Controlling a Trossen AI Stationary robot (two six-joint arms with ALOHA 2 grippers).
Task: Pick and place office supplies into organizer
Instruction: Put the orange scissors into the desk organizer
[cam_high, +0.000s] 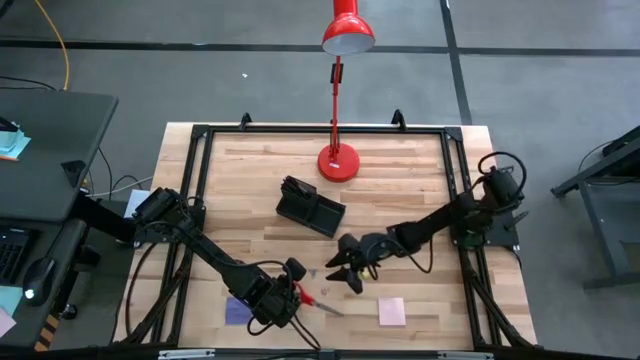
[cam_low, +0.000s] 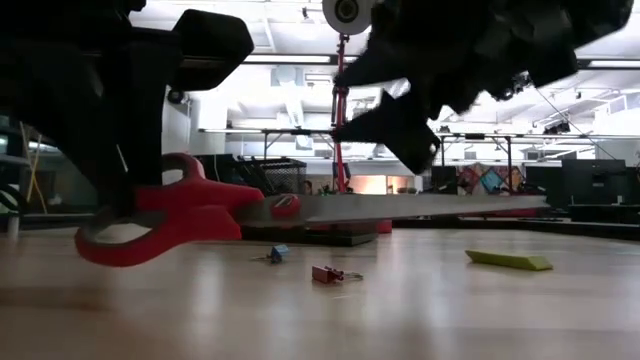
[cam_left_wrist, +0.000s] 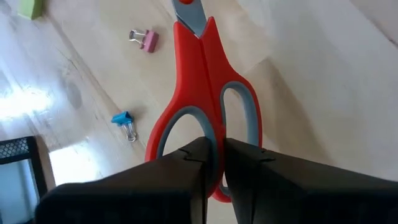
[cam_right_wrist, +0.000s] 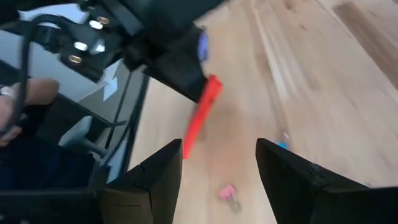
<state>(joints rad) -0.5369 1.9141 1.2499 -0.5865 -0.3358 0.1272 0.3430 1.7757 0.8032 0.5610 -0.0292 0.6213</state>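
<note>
We saw the left gripper (cam_left_wrist: 214, 163) clamped on the scissors (cam_left_wrist: 202, 93) at the table's near edge, blades level. They needed a steady lift clear of two small clips (cam_low: 325, 274). Right gripper (cam_high: 350, 268), jaws apart, hovered between scissors and organizer (cam_high: 311, 209), possibly in the way. Lamp (cam_high: 339, 160) stood beyond.

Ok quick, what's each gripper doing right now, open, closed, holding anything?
Left gripper: shut on the red-handled metal scissors.
Right gripper: open, holding nothing.
</note>
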